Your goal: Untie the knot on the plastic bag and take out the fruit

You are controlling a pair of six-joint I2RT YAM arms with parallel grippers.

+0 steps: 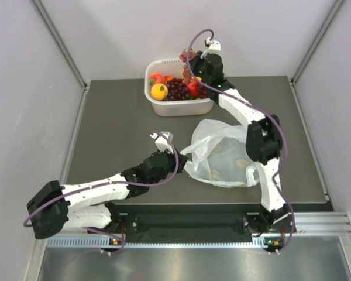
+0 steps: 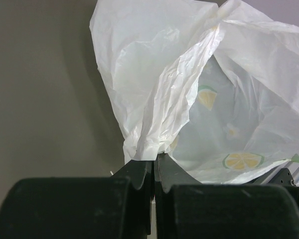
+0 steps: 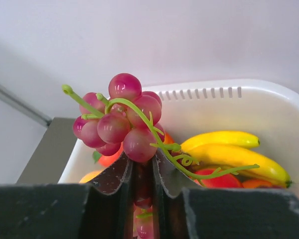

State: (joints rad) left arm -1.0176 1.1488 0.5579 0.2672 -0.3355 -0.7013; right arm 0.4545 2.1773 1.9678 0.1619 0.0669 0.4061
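Note:
The translucent white plastic bag [image 1: 225, 153] lies open on the dark table, with lemon prints showing through it [image 2: 229, 124]. My left gripper [image 2: 156, 158] is shut on a gathered fold of the bag's edge [image 2: 149, 139]; it shows in the top view at the bag's left side [image 1: 174, 157]. No tied knot is visible. My right gripper [image 3: 143, 162] is shut on a bunch of pinkish-red grapes [image 3: 122, 122] and holds it over the white tub [image 1: 178, 106], as the top view shows [image 1: 193, 65]. More fruit lies in the tub: dark grapes [image 1: 176, 89], an orange one [image 1: 159, 91].
Yellow bananas [image 3: 229, 149] and red fruit [image 3: 217, 178] lie in the tub below my right gripper. The tub stands at the table's far edge. Grey walls close in on both sides.

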